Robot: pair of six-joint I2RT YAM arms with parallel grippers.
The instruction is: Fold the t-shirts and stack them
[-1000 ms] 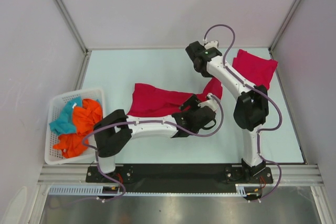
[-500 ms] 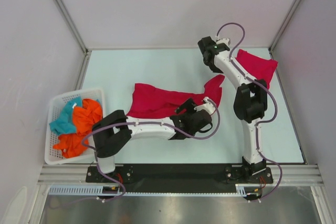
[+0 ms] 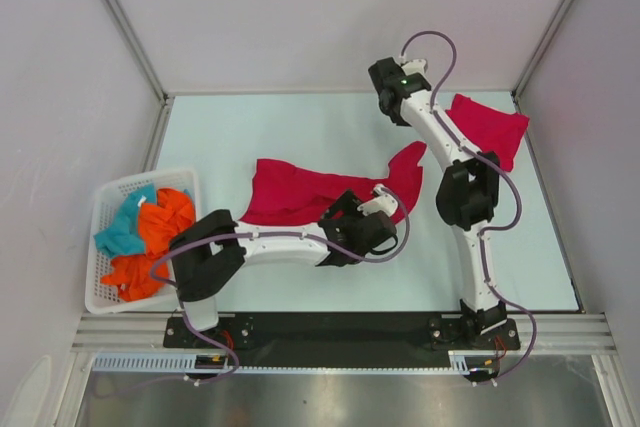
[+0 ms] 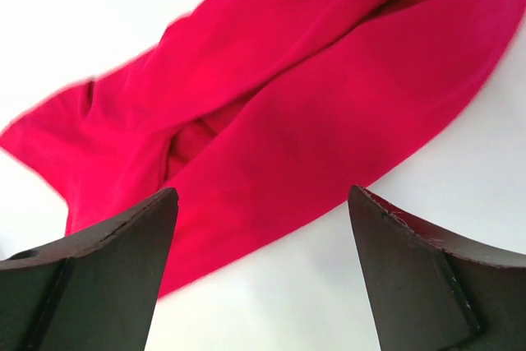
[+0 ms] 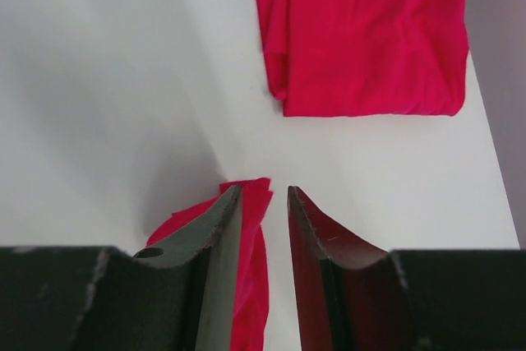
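Observation:
One crimson t-shirt (image 3: 300, 192) lies loosely spread in the middle of the table, a corner (image 3: 408, 159) reaching toward the back right. A second t-shirt (image 3: 490, 127) lies folded at the back right and also fills the top of the right wrist view (image 5: 362, 30). My right gripper (image 3: 388, 99) hangs high above the spread shirt's corner (image 5: 261, 203); its jaws stand a little apart with nothing between them (image 5: 265, 189). My left gripper (image 3: 385, 212) is wide open (image 4: 261, 193), low at the near edge of the spread shirt (image 4: 271, 113), holding nothing.
A white basket (image 3: 110, 197) at the left edge holds orange (image 3: 160, 227) and teal (image 3: 125, 232) cloths. Metal frame posts (image 3: 120, 17) and side walls close in the table.
My right gripper has opened and let go of the shirt's corner, which has dropped to the table, and it has moved back. The left arm has drawn slightly left.

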